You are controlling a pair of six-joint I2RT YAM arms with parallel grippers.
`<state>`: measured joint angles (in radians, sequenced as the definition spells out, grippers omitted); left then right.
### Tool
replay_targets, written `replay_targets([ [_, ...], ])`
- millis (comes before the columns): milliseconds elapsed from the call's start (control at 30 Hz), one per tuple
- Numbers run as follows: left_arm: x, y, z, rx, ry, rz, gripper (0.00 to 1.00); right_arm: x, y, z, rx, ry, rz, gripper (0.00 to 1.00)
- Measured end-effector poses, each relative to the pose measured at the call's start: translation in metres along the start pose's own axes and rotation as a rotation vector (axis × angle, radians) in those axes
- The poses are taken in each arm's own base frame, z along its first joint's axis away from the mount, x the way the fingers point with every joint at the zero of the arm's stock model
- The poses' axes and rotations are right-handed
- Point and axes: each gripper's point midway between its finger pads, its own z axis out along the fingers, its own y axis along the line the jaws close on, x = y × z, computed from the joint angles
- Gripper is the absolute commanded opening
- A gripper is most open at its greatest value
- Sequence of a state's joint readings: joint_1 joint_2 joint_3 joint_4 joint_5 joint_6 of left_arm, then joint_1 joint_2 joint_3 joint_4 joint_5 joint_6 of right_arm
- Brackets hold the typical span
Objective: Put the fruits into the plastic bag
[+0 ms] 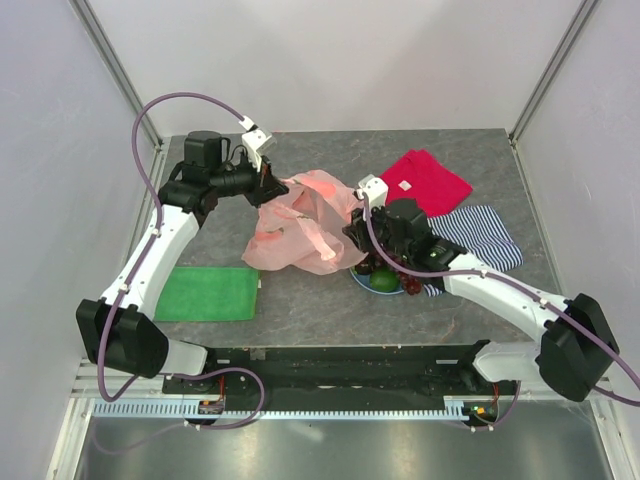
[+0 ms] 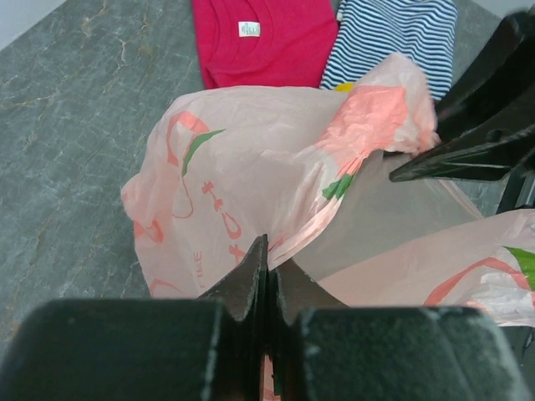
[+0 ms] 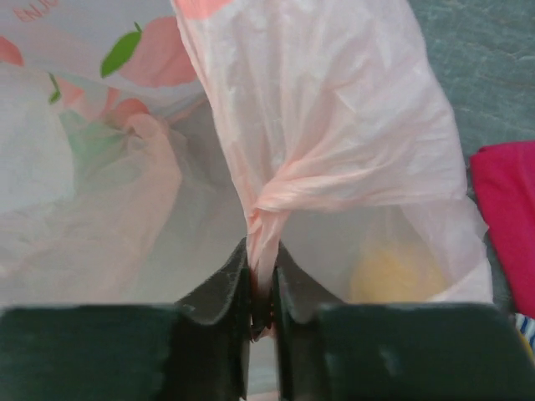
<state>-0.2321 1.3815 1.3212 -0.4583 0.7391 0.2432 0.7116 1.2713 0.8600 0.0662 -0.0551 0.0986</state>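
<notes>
The top camera looks down from high behind on the table (image 1: pixel 300 300). Both wrist cameras face the pink bag (image 1: pixel 300 225) from very near; all views share it.

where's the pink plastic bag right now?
Top view: the thin translucent pink plastic bag sits mid-table, pinched by the left gripper and right gripper, left of the red folded cloth.
</notes>
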Motion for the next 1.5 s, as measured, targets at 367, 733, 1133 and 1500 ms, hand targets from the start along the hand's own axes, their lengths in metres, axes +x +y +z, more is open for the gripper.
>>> replay_targets([
  [367,-0.062,0.029,0.002,-0.159,-0.071,-0.033,0.75,-0.133,0.023,-0.003,-0.051,-0.188,0.12,0.0],
  [733,-0.095,0.05,-0.029,-0.394,-0.137,-0.122,0.99,-0.187,-0.006,0.022,0.148,-0.247,0.268,0.0],
  [1133,0.004,0.002,-0.08,-0.508,-0.159,-0.207,0.99,-0.125,-0.021,0.068,0.233,-0.078,0.301,0.0],
  [1500,0.093,0.038,-0.026,-0.502,0.068,-0.42,0.99,-0.13,-0.019,0.058,0.227,-0.094,0.309,0.0],
])
